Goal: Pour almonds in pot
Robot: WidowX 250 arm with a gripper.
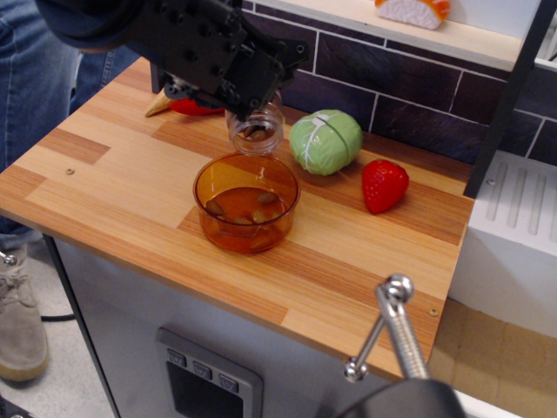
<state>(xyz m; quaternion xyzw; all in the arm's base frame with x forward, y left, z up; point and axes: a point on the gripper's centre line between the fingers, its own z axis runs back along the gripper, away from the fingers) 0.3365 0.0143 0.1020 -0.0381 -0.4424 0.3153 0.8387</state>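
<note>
The translucent orange pot (246,228) stands on the wooden counter near its middle. Several brown almonds (252,207) lie on its bottom. My black gripper (228,78) is above and behind the pot, shut on the clear jar (256,129). The jar is tipped with its mouth pointing down over the pot's far rim. A few almonds still show inside the jar's mouth. The jar's label is hidden by the gripper.
A green cabbage toy (325,141) sits right behind the pot, a red strawberry toy (384,185) to its right. A red and tan toy (187,105) lies behind the gripper. A dark tiled wall backs the counter (113,174). A person in jeans (43,61) stands at left.
</note>
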